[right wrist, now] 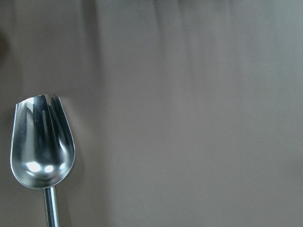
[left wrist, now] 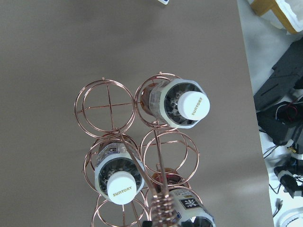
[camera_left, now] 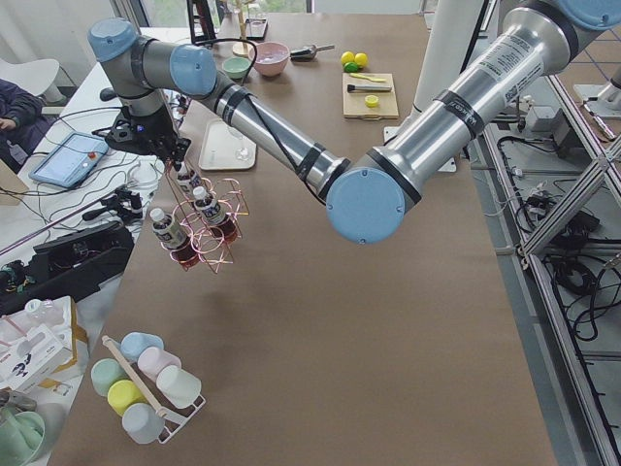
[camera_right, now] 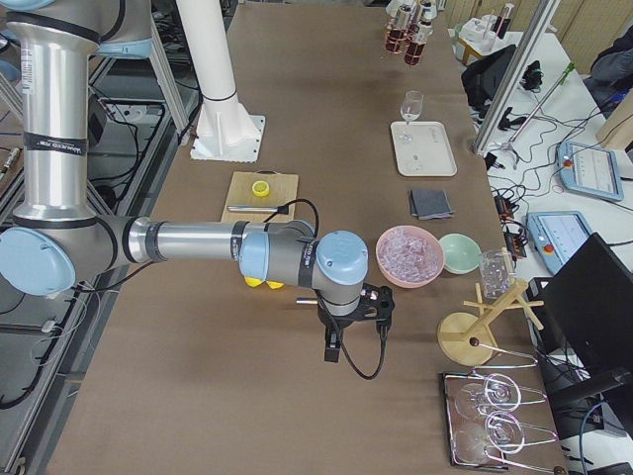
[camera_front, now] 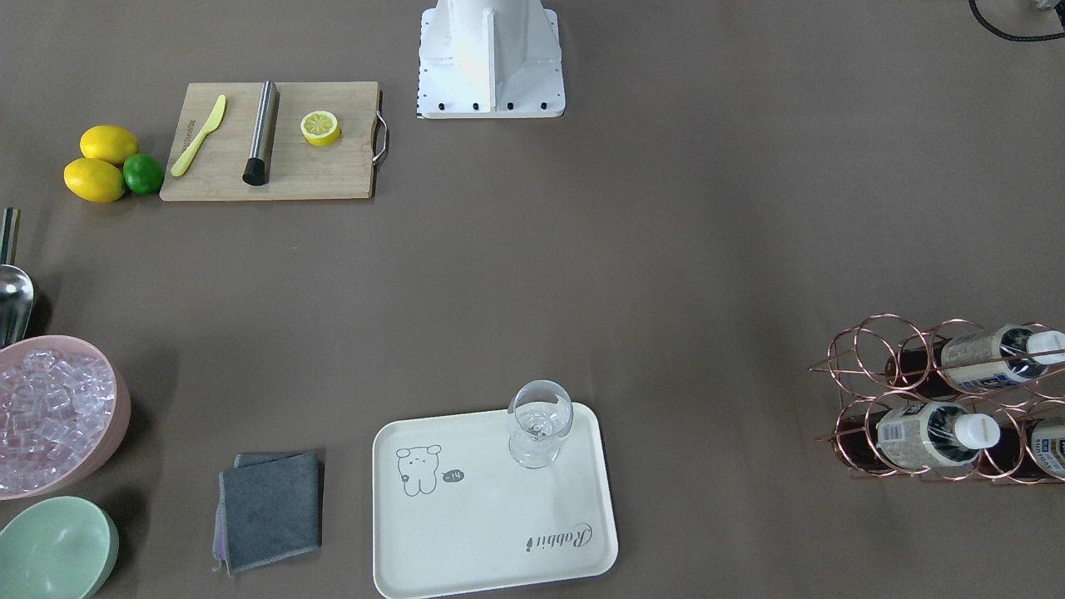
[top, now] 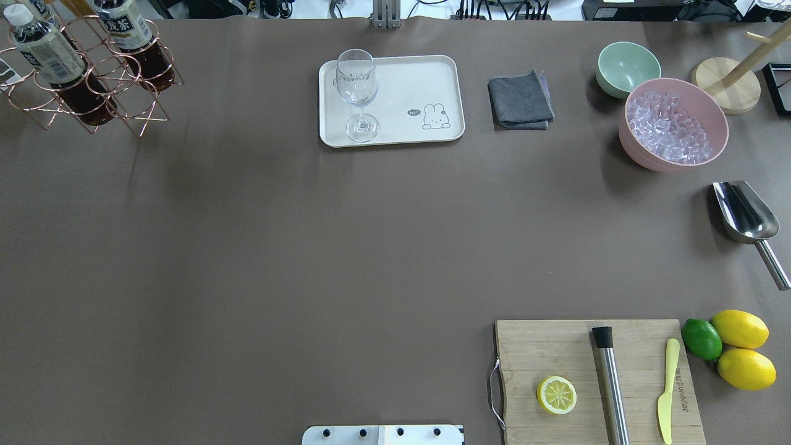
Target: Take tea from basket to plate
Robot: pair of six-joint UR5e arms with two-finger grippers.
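The copper wire basket [left wrist: 108,108] hangs from my left gripper above the table, with three tea bottles in it. From the left wrist view I look straight down on their white caps: one tea bottle [left wrist: 182,105] at the upper right, one [left wrist: 118,177] at the lower left, one [left wrist: 189,210] partly hidden by the coil handle. My left gripper [camera_left: 165,150] hangs just above the bottles; it is closed on the basket's coil handle. The cream plate [camera_front: 491,524] holds a wine glass [camera_front: 539,424]. My right gripper [camera_right: 346,317] hovers by the ice bowl; it is open.
A wooden cutting board [top: 556,346] holds a lemon half, a steel muddler and a yellow knife, with lemons and a lime [top: 701,338] beside it. A pink ice bowl [top: 673,123], a green bowl [top: 627,65], a grey cloth [top: 520,99] and a steel scoop [right wrist: 42,146] lie on the right.
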